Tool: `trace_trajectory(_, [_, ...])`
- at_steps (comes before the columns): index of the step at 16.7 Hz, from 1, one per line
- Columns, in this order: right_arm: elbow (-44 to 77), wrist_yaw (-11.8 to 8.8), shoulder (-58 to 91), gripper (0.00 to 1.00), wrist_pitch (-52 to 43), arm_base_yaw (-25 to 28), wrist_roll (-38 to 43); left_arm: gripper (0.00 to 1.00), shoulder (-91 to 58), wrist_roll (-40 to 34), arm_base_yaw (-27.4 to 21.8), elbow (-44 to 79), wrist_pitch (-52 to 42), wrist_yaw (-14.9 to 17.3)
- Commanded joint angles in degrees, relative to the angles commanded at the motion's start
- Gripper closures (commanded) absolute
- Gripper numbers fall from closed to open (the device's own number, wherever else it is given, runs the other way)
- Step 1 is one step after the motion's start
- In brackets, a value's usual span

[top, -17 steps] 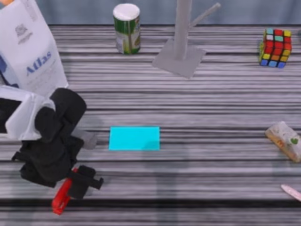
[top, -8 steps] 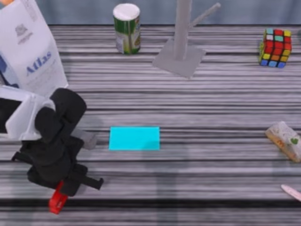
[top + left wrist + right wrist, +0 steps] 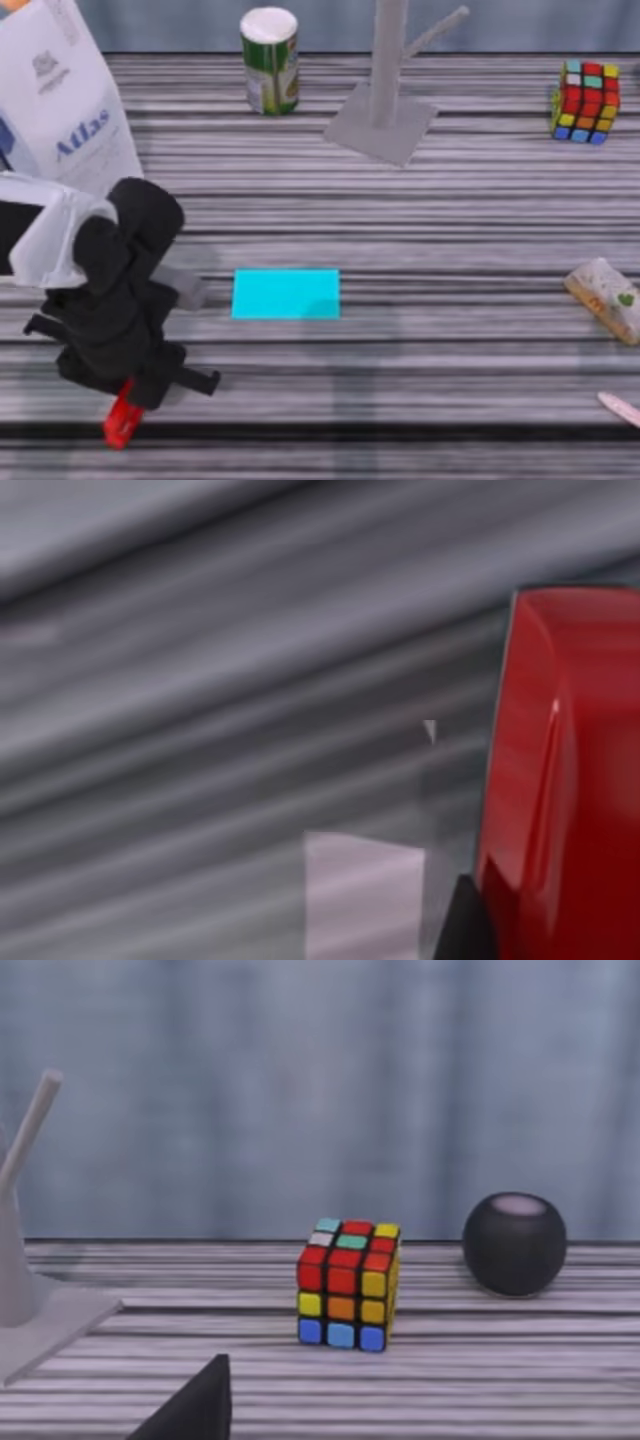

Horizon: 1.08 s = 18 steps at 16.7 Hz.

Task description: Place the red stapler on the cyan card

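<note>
The slim, glossy bright red stapler (image 3: 120, 422) is just starting to rise from the striped grey tabletop (image 3: 450, 230) near the front edge at the top view's left, held in the left gripper (image 3: 135, 395), so the step in hand reads as the lift that comes before any carrying. In the top view only the stapler's front end shows, poking out from under the black wrist and fingers toward the near edge; the rest is covered by the arm. The left wrist view is filled on one side by the stapler's red body (image 3: 560, 780), very close to the camera, with a dark finger tip at its base, which suggests the fingers are down around or beside it. They have closed on it, and the stapler is just starting to leave the table.

The flat, plain cyan card (image 3: 286, 293) lies bare, near the gripper, to its right and farther back. Judging from this, the next move calls for keeping a firm hold, finishing the lift, then a short carry right and back to set the stapler inside the card's outline.

The right arm is out of the top view; its wrist camera looks at a multicoloured puzzle cube (image 3: 348, 1283).
</note>
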State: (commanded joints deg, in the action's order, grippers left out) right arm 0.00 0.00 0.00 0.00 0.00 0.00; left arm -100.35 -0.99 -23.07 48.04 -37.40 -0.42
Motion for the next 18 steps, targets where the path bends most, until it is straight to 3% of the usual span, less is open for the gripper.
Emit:
trace_trajectory(8, [0.0,0.0,0.0,0.0,0.0,0.0,0.0,1.0,9.37,-0.51,0.77,10.76,-21.0,-0.01])
trace_trajectory(15, [0.0,0.0,0.0,0.0,0.0,0.0,0.0,1.0,9.96,-1.03,0.49,11.95,-22.48,-0.02])
trace_trajectory(18, [0.0,0.0,0.0,0.0,0.0,0.0,0.0,1.0,7.02,-6.45,-0.39,15.93,-24.06,0.01])
